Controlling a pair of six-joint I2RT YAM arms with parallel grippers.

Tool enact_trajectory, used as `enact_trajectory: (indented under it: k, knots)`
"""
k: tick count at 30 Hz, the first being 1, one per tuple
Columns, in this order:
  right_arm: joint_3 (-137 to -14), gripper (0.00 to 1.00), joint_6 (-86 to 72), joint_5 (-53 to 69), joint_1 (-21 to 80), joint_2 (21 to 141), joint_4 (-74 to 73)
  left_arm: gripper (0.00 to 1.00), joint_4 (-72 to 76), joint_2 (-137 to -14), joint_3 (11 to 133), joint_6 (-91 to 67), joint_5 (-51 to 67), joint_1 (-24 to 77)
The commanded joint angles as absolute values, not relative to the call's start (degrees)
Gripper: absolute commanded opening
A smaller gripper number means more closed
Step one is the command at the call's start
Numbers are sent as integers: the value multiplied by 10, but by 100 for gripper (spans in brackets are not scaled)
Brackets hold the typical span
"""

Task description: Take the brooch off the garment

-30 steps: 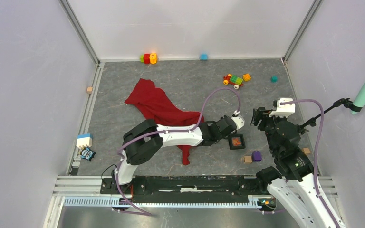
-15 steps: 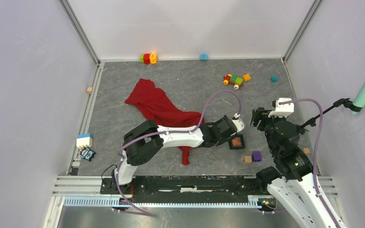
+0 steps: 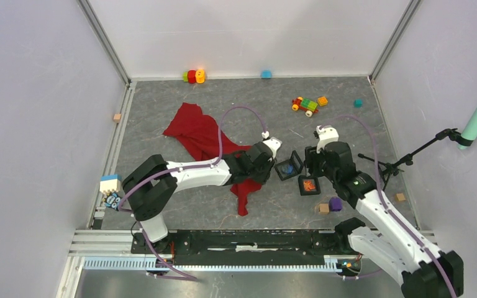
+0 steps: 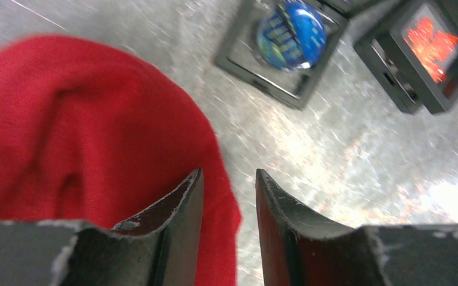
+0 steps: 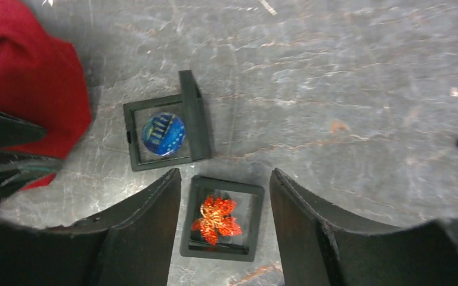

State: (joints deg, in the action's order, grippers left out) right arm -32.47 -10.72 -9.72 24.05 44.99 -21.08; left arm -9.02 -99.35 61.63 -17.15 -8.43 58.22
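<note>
The red garment (image 3: pixel 206 140) lies crumpled on the grey table, also in the left wrist view (image 4: pixel 65 131) and the right wrist view (image 5: pixel 27 71). A round blue brooch (image 3: pixel 287 167) sits in an open black frame box (image 4: pixel 290 36) (image 5: pixel 163 134), off the garment. An orange maple-leaf brooch (image 3: pixel 309 184) sits in a second black box (image 5: pixel 216 218) (image 4: pixel 432 47). My left gripper (image 3: pixel 263 175) (image 4: pixel 229 179) is open and empty over the garment's edge. My right gripper (image 3: pixel 308 173) (image 5: pixel 225 174) is open above the leaf box, which shows between its fingers.
A purple cube (image 3: pixel 335 203) and a wooden block (image 3: pixel 323 208) lie near the leaf box. A toy car (image 3: pixel 305 105), small blocks and a red-yellow toy (image 3: pixel 192 76) lie at the back. A black stand (image 3: pixel 404 161) is on the right, toys (image 3: pixel 110 184) at the left rail.
My left arm has drawn back to the left, uncovering the blue brooch in its box. My right arm has swung left and down over the leaf box.
</note>
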Motion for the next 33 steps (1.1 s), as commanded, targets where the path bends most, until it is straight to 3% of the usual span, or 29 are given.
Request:
enact_trajectory:
  k: [1, 5, 11, 19, 24, 28, 33]
  knots:
    - [-356, 60, -111, -32, 240, 512, -171, 42, -49, -990, 608, -238, -34, 590]
    - [-373, 58, -109, -29, 236, 543, -157, 41, -31, -1002, 603, -251, -29, 589]
    - [-387, 45, -98, -29, 193, 572, -157, 41, -21, -1018, 599, -260, -40, 587]
    - [-369, 46, -100, -90, 178, 598, -150, 40, -10, -1054, 609, -275, -43, 586]
    - [-370, 27, -92, -127, 179, 613, -146, 39, -8, -1063, 613, -279, -48, 584]
    - [-377, 7, -91, -122, 181, 630, -146, 27, -11, -1067, 612, -290, -60, 579]
    - [-377, 0, -92, -110, 187, 654, -143, 18, -11, -1078, 617, -294, -58, 578]
